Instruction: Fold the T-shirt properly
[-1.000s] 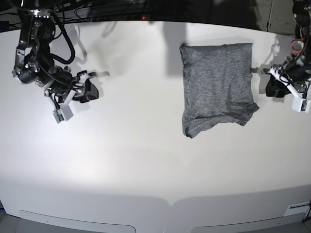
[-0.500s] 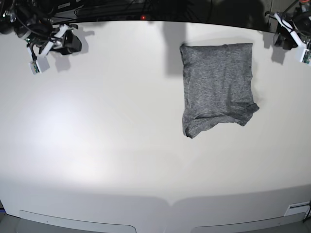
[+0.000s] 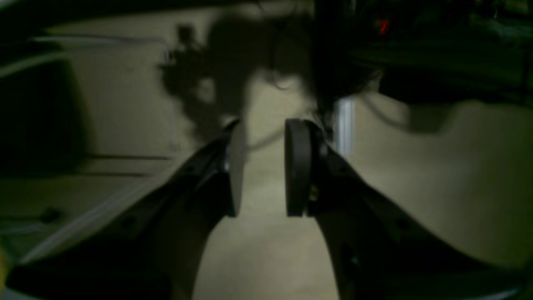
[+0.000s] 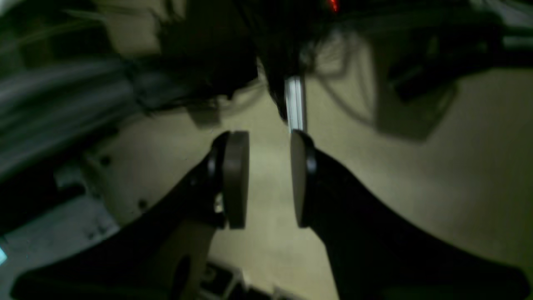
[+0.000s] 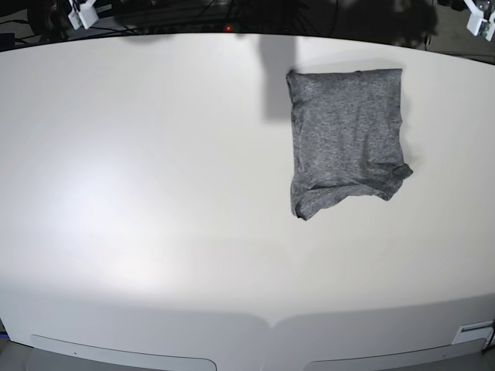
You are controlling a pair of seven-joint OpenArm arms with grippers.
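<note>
The T-shirt [image 5: 346, 139] lies folded into a dark-grey heathered rectangle on the white table [image 5: 155, 193], right of centre, with its lower edge rumpled and uneven. Both arms are pulled back off the table; only a white part of the left arm [image 5: 478, 17] shows at the top right corner and one of the right arm [image 5: 82, 12] at the top left. In the left wrist view my left gripper [image 3: 263, 141] stands open with nothing between its pads. The right wrist view shows my right gripper [image 4: 268, 150] open and empty too. Neither touches the cloth.
Beyond the table's far edge hang dark cables and rig parts [image 5: 201, 15], with a small red light [image 5: 227, 28]. Both wrist views are dim and blurred, showing a pale surface and a metal rail [image 4: 295, 104] ahead of the fingers.
Both arms have drawn back from beside the T-shirt and the table's left side to the far top corners, almost out of the base view. The T-shirt has not moved.
</note>
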